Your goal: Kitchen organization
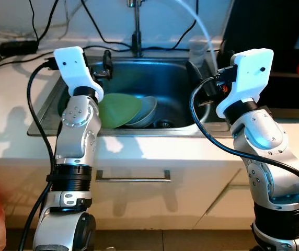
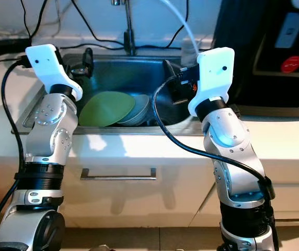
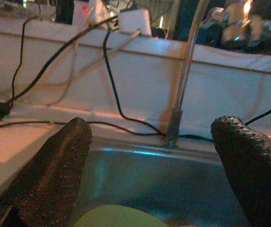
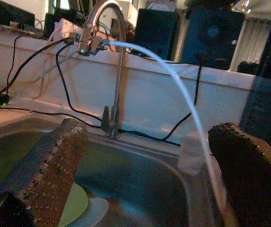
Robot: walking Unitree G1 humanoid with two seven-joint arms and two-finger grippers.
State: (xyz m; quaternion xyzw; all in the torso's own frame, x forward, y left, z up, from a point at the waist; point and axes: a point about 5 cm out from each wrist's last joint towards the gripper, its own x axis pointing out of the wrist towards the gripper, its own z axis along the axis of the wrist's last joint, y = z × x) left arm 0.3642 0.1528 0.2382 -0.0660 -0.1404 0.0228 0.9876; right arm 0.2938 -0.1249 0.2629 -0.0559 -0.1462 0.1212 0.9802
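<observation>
Hovering over the sink, both arms raised, jaws apart.

My two arms were silver with round screwed joints, white wrist housings, looping black cables, and black jaws with studded pads.

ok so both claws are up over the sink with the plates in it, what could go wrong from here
1. The green plate leans on the pale dishes in the sink; lifting it carelessly could let the stack slide or clatter.
2. Black cables trail along the counter behind the sink and around the faucet; the open left claw could snag one.
3. The white hose arcs from the faucet near the open right claw, which might catch it.
</observation>
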